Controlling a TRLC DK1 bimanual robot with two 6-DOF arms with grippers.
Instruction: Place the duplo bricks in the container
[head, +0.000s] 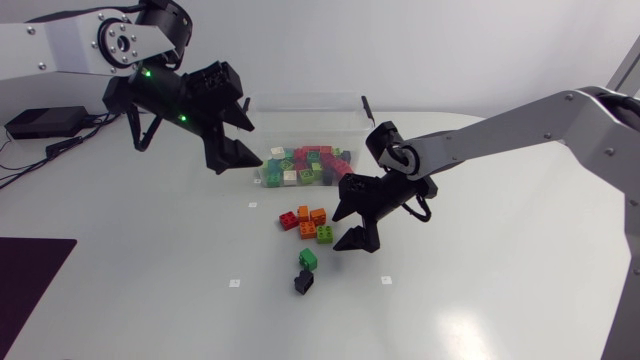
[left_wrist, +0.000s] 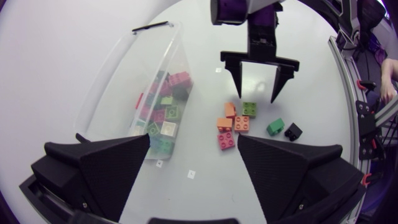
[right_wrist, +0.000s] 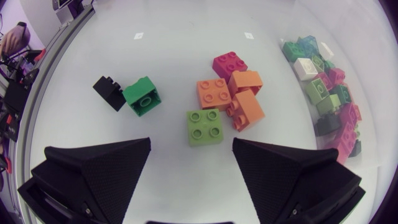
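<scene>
A clear plastic container (head: 300, 110) at the back middle of the table holds several mixed bricks (head: 305, 165). In front of it lie loose bricks: a red one (head: 288, 221), three orange ones (head: 307, 220), a light green one (head: 326, 236), a green one (head: 308, 259) and a black one (head: 303, 282). My right gripper (head: 352, 226) hangs open just right of the cluster, the light green brick (right_wrist: 204, 125) just ahead of its fingers. Open and empty, my left gripper (head: 243, 135) hovers above the container's left end (left_wrist: 118, 87).
A black box with cables (head: 40, 122) sits at the table's far left. A dark mat (head: 30, 280) lies at the front left edge. Small white markers (head: 234, 283) dot the tabletop.
</scene>
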